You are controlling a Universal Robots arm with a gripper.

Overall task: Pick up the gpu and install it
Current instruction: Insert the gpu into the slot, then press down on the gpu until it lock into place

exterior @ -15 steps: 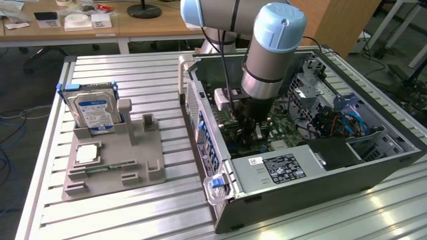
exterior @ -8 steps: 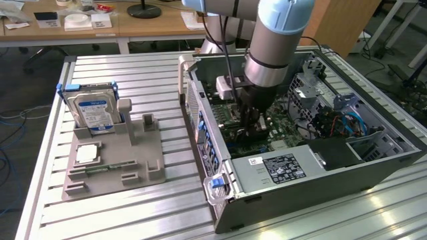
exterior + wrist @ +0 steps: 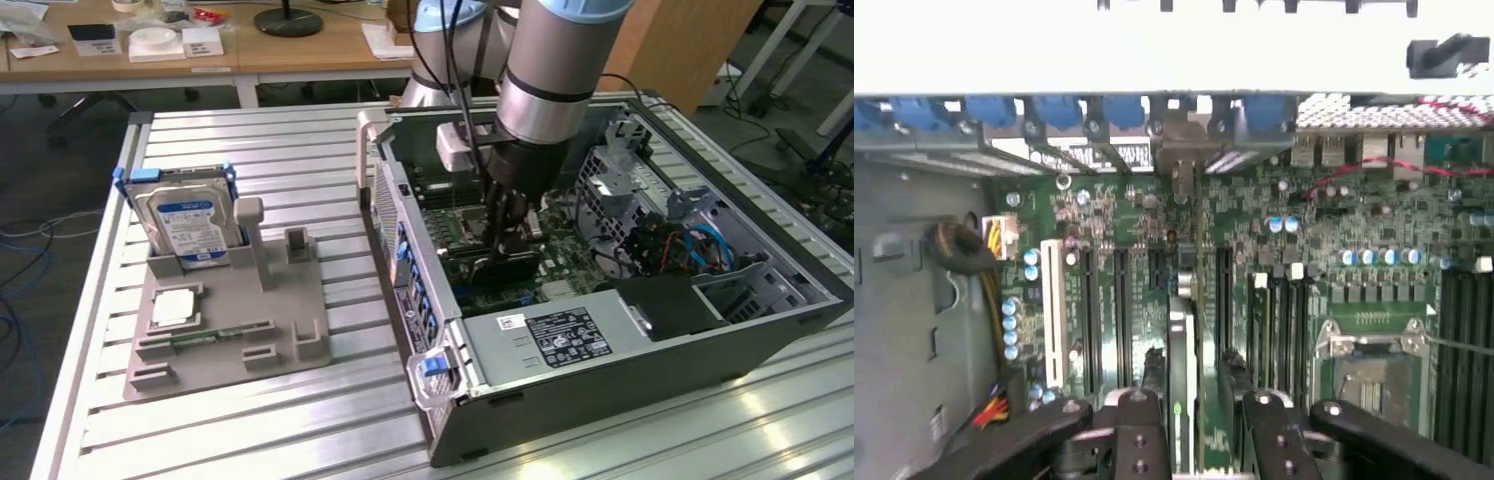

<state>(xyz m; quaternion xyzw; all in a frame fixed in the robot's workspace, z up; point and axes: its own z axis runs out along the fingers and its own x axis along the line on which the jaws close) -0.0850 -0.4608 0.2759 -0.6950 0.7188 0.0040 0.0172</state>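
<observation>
Gripper: part open around the gpu (image 3: 1181,350), fingers clear of it on both sides, card upright so its bottom edge faced the slots.
Gpu place: lower centre of wrist view, thin dark card over the motherboard (image 3: 1144,240); in exterior view under the gripper (image 3: 514,235) mid-frame, inside the computer case (image 3: 627,330).
Why vertical: likely to line the card up with an expansion slot (image 3: 1120,300); seating not confirmed.
Bracket: silvery end (image 3: 1179,150) sat near the rear slot openings, upper centre.
Obstacles: power supply (image 3: 561,335), cables (image 3: 694,245), CPU socket (image 3: 1374,350) close by.
Elsewhere: hard drive (image 3: 187,215) stood in grey fixture (image 3: 227,320) on the desk (image 3: 267,150), left of exterior frame.
</observation>
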